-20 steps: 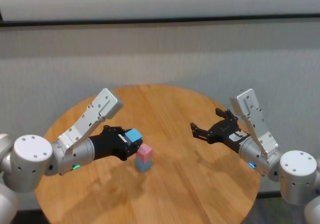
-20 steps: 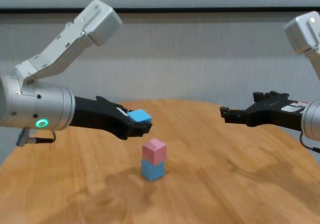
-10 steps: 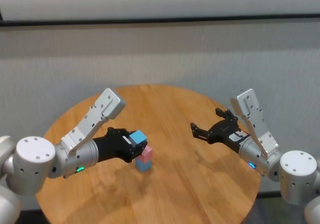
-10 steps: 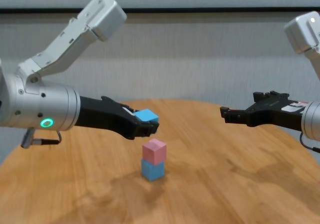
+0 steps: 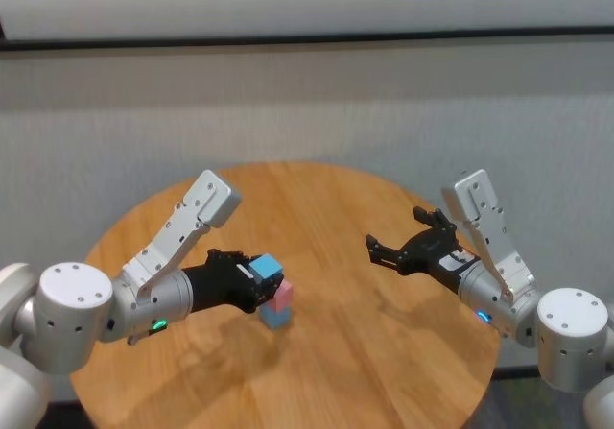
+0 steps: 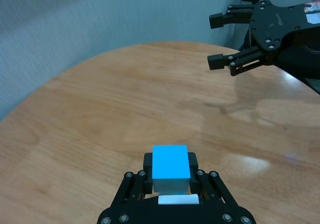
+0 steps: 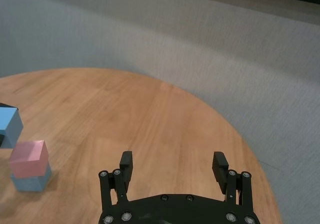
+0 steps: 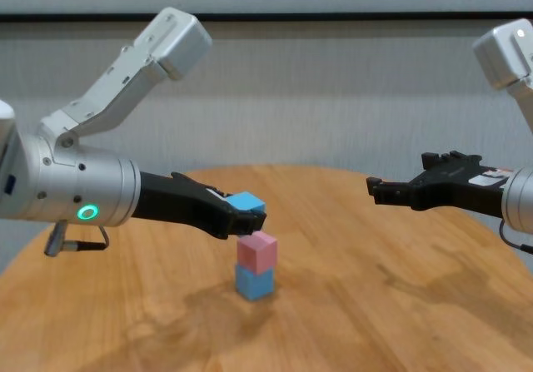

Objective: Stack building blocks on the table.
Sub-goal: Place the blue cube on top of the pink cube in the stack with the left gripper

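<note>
A pink block (image 5: 279, 294) (image 8: 256, 252) sits on a light blue block (image 5: 275, 317) (image 8: 254, 283) near the middle of the round wooden table (image 5: 384, 352). My left gripper (image 5: 257, 277) (image 8: 250, 215) is shut on the second light blue block (image 5: 266, 268) (image 8: 245, 201) (image 6: 170, 168) and holds it just above the pink block, slightly to its left. My right gripper (image 5: 372, 250) (image 8: 372, 190) (image 7: 172, 165) is open and empty, hovering over the right side of the table. The small stack also shows in the right wrist view (image 7: 30, 166).
A grey wall (image 5: 307, 103) stands behind the table. The table's round edge (image 5: 288, 166) curves close behind the work area.
My left gripper has carried the light blue block to the right and a little lower, from left of the stack to just above the pink block. The right arm has not moved.
</note>
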Controlling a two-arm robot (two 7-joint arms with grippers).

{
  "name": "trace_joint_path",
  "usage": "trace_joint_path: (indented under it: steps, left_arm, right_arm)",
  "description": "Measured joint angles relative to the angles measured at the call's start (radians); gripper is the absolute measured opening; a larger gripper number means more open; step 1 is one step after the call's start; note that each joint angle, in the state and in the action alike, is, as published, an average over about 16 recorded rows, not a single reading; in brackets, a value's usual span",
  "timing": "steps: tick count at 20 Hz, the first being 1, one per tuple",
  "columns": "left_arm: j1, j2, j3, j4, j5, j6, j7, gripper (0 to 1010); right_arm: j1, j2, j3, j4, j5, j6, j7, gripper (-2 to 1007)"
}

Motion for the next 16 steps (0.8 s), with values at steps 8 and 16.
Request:
trace_joint_path:
  steps: [8,16]
  left_arm:
    - [-0.013,-0.014,0.009,0.023,-0.006,-0.003,0.005,401]
    - [-0.025,-0.026,0.02,0.042,-0.007,-0.01,0.003,401]
  right_arm:
    - [0.0,0.0,0.0,0.0,0.0,0.0,0.0,1005]
    - [0.0,0.0,0.0,0.0,0.0,0.0,0.0,1005]
